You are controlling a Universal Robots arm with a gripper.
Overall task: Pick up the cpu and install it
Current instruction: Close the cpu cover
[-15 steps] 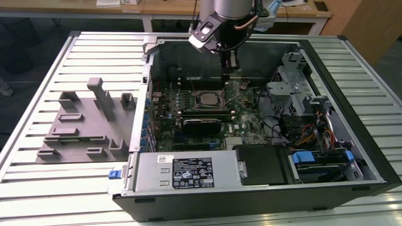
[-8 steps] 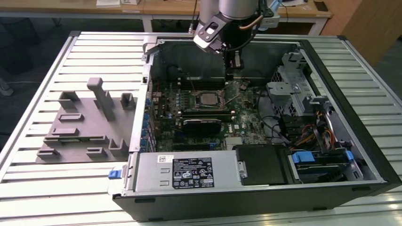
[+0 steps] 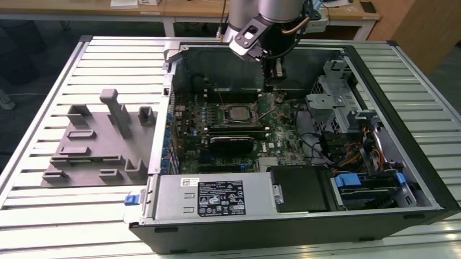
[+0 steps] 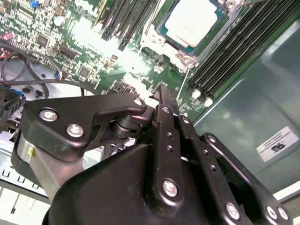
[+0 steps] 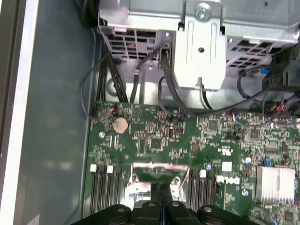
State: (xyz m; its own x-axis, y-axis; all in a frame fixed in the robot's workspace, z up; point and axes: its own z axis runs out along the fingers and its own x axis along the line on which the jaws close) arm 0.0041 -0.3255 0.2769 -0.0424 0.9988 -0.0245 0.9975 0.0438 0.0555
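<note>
The cpu (image 3: 238, 113), a silver square with a pale rim, lies flat in the socket on the green motherboard (image 3: 277, 135) inside the open computer case. In the second wrist view the cpu (image 4: 193, 19) sits within its metal frame. My gripper (image 3: 269, 85) hangs inside the case just beyond the socket, toward the exterior view's right, and is shut with nothing between its fingers. Its black fingertips (image 4: 162, 93) press together beside a thin metal lever rod (image 4: 183, 80). In the first wrist view the gripper (image 5: 161, 190) points at the socket frame (image 5: 159, 172).
Grey fixture blocks (image 3: 101, 140) stand on the slatted table at the exterior view's left. A power supply (image 3: 216, 197) fills the case's near side. A drive cage (image 3: 338, 100) and cables (image 5: 140, 70) lie on the exterior view's right. Memory slots (image 4: 234, 47) flank the socket.
</note>
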